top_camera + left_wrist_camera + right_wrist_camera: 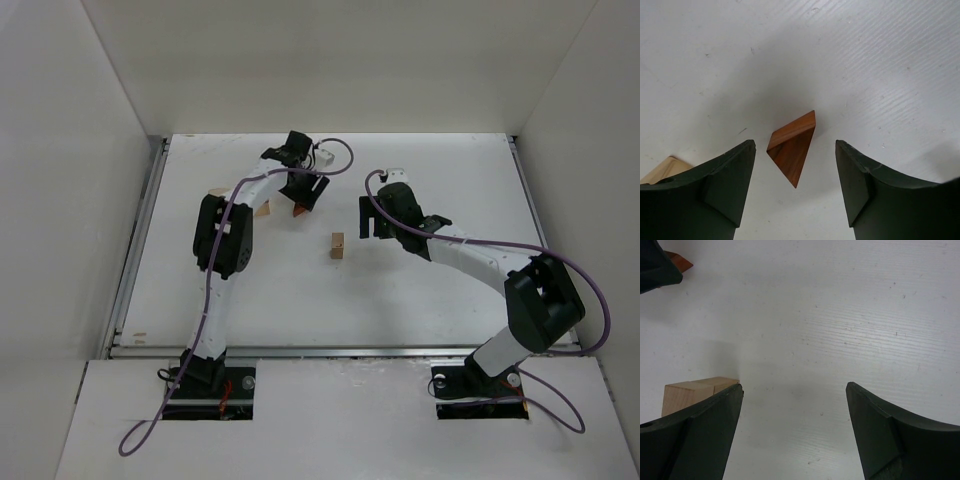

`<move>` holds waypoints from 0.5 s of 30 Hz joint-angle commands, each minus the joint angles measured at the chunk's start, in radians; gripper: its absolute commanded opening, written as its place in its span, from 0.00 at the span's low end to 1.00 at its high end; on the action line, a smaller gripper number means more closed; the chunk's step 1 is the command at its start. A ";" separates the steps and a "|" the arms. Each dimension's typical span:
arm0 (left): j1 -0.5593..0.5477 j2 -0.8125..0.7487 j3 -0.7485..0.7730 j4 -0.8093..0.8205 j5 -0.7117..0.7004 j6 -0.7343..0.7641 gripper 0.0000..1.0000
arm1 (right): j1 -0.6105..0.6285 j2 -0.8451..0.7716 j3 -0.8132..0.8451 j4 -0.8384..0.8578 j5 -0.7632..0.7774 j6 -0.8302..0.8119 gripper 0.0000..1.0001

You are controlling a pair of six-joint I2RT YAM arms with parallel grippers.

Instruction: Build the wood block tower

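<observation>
Left tool (pixel 795 146): open, jaws spread wide, holding nothing. It sits over the reddish-brown triangular roof piece (pixel 791 152). In the left wrist view the piece lies on the white counter (pixel 430 290) in the gap between the two dark fingers (pixel 730 185), touching neither. One long face is turned up and one point aims back toward the camera. Wood grain is visible on its faces.

Second tan block (pixel 662 170): seen at the lower left corner of the left wrist view, just outside the left-hand finger and partly hidden behind it. In the top view it shows beside the left arm's forearm.

Right tool (pixel 795 387): open, jaws wide apart, empty, with bare counter between its fingers (pixel 700 435).

Tan cuboid (pixel 337 245): stands alone near the middle of the counter, between the two tools and apart from both. In the right wrist view it shows at the left, partly covered by the left-hand finger. I cannot tell whether finger and block touch.

The roof piece and cuboid are apart; nothing is stacked on the cuboid.
</observation>
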 commanded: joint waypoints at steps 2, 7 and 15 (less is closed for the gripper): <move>-0.004 0.004 0.030 -0.038 0.026 0.017 0.60 | -0.004 -0.021 0.033 0.003 0.017 -0.011 0.89; -0.004 0.022 0.030 -0.025 0.026 0.006 0.57 | -0.004 -0.021 0.033 0.003 0.017 -0.011 0.89; -0.013 0.022 0.032 -0.015 -0.005 0.006 0.43 | -0.004 -0.021 0.024 0.003 0.017 -0.011 0.89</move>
